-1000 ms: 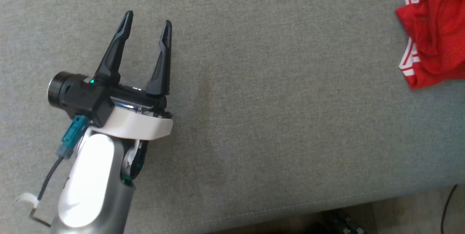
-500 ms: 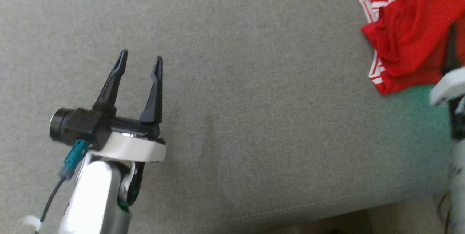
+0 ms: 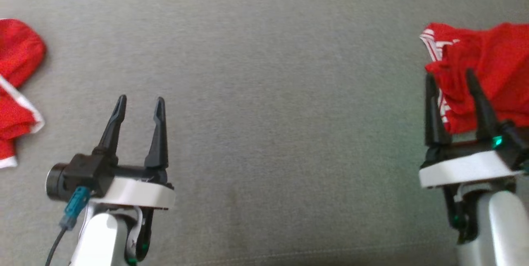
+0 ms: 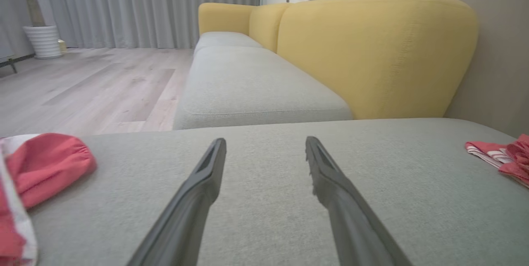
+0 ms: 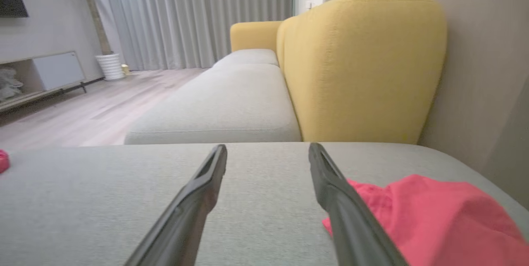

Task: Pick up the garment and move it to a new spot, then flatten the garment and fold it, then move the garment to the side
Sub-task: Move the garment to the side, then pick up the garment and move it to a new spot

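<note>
Both end effectors are apart and holding nothing, hovering over the grey fabric sofa seat (image 3: pixel 289 92).

Head view: left end effector (image 3: pixel 141 99), right end effector (image 3: pixel 449 74). The crumpled red fabric garment with white-striped trim (image 3: pixel 492 59) lies just ahead of the right end effector's fingertips and off to its outer side. The tips overlap the garment's near edge, and I cannot tell whether they touch it. A second red fabric garment with white edging (image 3: pixel 16 51) lies outboard of the left end effector, well apart from it.

The right wrist view adds what the head view lacks. The right end effector (image 5: pixel 268 147) has bare cushion between its fingers, and the crumpled garment (image 5: pixel 434 212) sits beside the right-hand finger, not in the gap. A yellow upholstered backrest (image 5: pixel 359 59) stands ahead.

Left wrist view: the left end effector (image 4: pixel 265 141) is over bare seat, with the second garment (image 4: pixel 45 162) at far left and the striped one (image 4: pixel 508 156) at far right.
</note>
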